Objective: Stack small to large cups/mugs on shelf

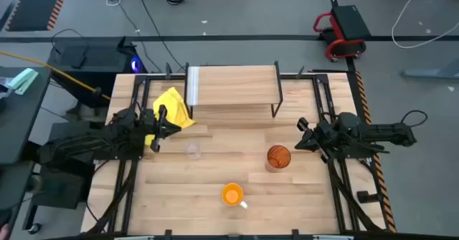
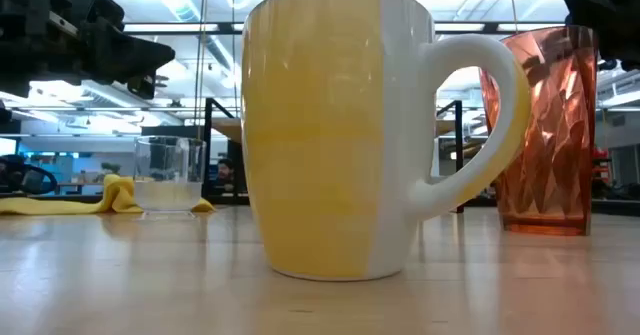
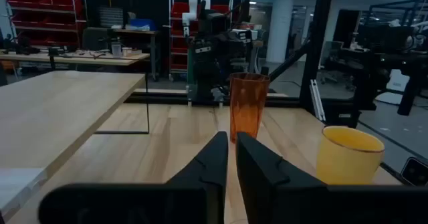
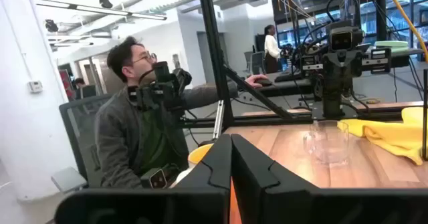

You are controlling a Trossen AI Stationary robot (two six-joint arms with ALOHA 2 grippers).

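Note:
The small clear glass cup stands upright on the tabletop, left of centre. The tall amber tumbler stands right of centre. The yellow mug with a white handle stands near the table's near edge, large in the low view. The light-wood shelf stands on black legs at the far edge, with nothing on its top. My left gripper is shut and hovers left of the glass cup, beside the yellow cloth. My right gripper is shut and hovers just right of the tumbler. Neither touches anything.
A crumpled yellow cloth lies at the shelf's left end, under my left gripper. Black frame rails run along both table sides. A seated person shows beyond the table in the right wrist view. Bare wood lies between the cups and the shelf.

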